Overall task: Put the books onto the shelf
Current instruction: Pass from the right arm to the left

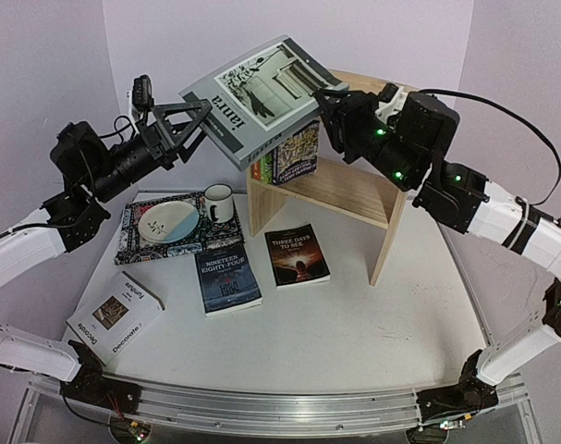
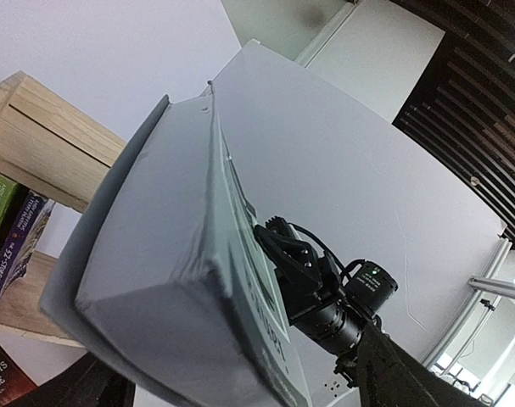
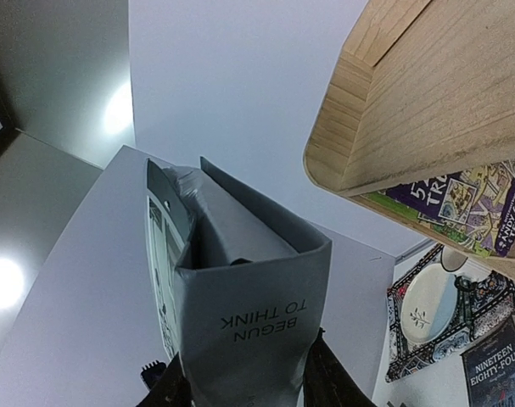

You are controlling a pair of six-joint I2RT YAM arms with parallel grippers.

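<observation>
Shelf [image 1: 352, 191] holds paperbacks [image 1: 289, 157]; right tool [image 1: 324, 106] clamps grey book [image 1: 252, 97], left tool [image 1: 189, 118] straddles its corner, grip unclear.

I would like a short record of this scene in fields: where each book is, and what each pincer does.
grey book: in the air, tilted, close to the top of the shelf
right pincer: shut on the grey book's right edge
left pincer: at its left corner, grip unclear
Treehouse paperbacks: upright in the shelf
flat on table: Nineteen Eighty-Four, Three Days to See, Decorate
</observation>
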